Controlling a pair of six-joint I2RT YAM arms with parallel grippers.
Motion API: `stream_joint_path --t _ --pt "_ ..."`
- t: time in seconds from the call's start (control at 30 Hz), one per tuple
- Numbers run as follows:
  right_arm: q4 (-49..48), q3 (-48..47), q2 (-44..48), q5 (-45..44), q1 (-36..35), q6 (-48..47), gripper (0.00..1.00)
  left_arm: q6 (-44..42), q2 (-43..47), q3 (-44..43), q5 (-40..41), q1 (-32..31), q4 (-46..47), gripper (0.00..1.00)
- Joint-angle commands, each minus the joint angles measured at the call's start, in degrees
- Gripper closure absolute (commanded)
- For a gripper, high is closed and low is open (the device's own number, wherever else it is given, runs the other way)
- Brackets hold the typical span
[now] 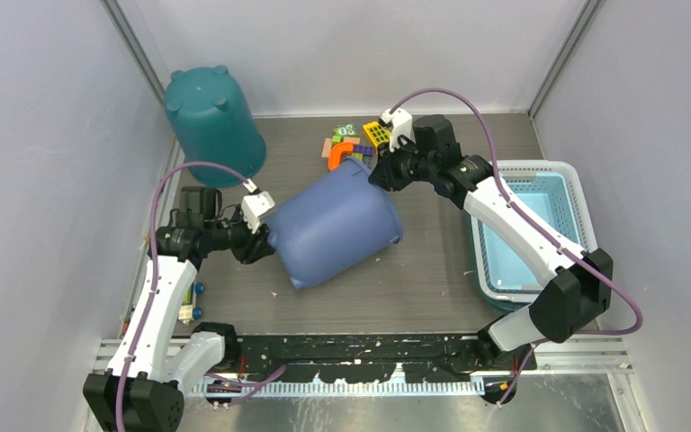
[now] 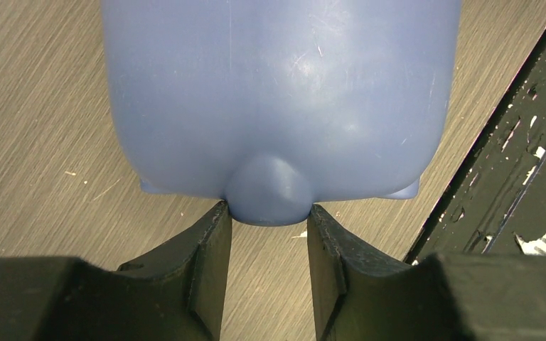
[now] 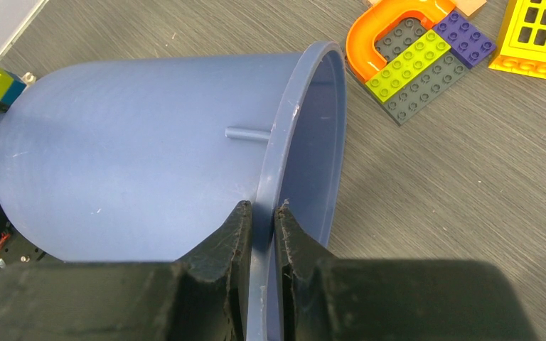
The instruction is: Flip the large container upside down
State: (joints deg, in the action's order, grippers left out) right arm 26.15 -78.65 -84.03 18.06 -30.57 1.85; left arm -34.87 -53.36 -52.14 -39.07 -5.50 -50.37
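The large blue container (image 1: 337, 225) lies tipped on its side in the middle of the table, its open mouth facing the far right. My left gripper (image 1: 265, 238) is at its base, and in the left wrist view (image 2: 269, 213) its fingertips pinch a rounded foot nub (image 2: 269, 195) on the blue container (image 2: 277, 92). My right gripper (image 1: 380, 171) is at the mouth. In the right wrist view (image 3: 263, 209) it is shut on the rim of the container (image 3: 135, 156), one finger outside the wall and one inside.
A teal container (image 1: 214, 117) stands upside down at the far left. Loose toy bricks (image 1: 351, 142) lie just beyond the blue container's mouth, also in the right wrist view (image 3: 412, 57). A pale blue basket (image 1: 569, 180) stands at the right. Small bricks (image 1: 193, 301) lie by the left arm.
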Motion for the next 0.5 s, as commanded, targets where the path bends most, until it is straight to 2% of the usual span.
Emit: stream_joint_path --t 0.0,0.27,0.47 --pt "1.3 -0.8 -0.9 6.1 -1.0 0.9 0.93 0.6 0.3 -0.5 -5.4 -0.5 5.2 0.67" --pt "2.1 -1.6 -1.5 9.0 -0.1 3.2 0.96 4.7 -0.7 -6.5 -7.8 -2.2 6.4 0.69" --pt "1.3 -0.7 -1.7 11.9 2.9 5.6 0.98 7.8 -1.7 -8.7 -5.2 -6.4 8.7 0.69"
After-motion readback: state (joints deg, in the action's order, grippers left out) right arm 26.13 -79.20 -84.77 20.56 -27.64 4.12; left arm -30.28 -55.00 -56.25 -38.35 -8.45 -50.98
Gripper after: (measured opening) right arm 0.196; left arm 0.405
